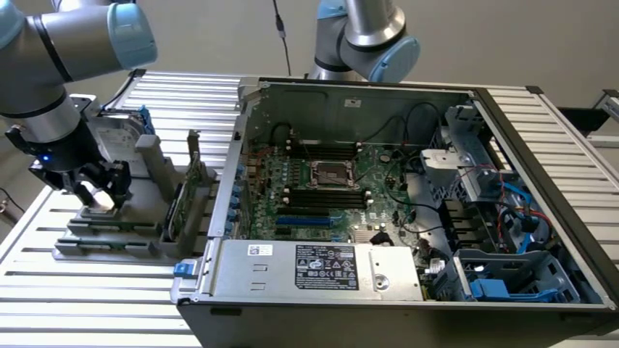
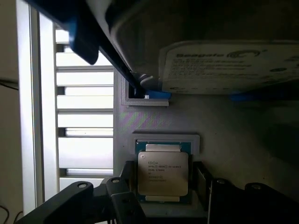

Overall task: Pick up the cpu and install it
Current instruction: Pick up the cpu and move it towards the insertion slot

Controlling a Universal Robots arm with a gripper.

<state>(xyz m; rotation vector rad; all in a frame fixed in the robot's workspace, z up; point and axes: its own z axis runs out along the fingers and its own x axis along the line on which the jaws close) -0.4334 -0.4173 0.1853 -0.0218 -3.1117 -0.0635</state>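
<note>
Misalignment would matter: the open gripper (image 1: pixel 97 194) is straddling the cpu (image 2: pixel 162 172), and closing off-centre could be jamming it against its holder (image 2: pixel 154 123), tilting it.

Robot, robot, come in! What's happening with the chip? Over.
Gripper open, fingers flanking the cpu. Cpu flat in its grey holder, not lifted. Hard drive close beside it.

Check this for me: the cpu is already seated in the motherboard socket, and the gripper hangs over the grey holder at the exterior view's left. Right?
Not quite. The cpu is not in the motherboard socket, which stands empty; the wrist view shows it lying in the grey holder. The gripper does hang over that holder at the exterior view's left.
</note>
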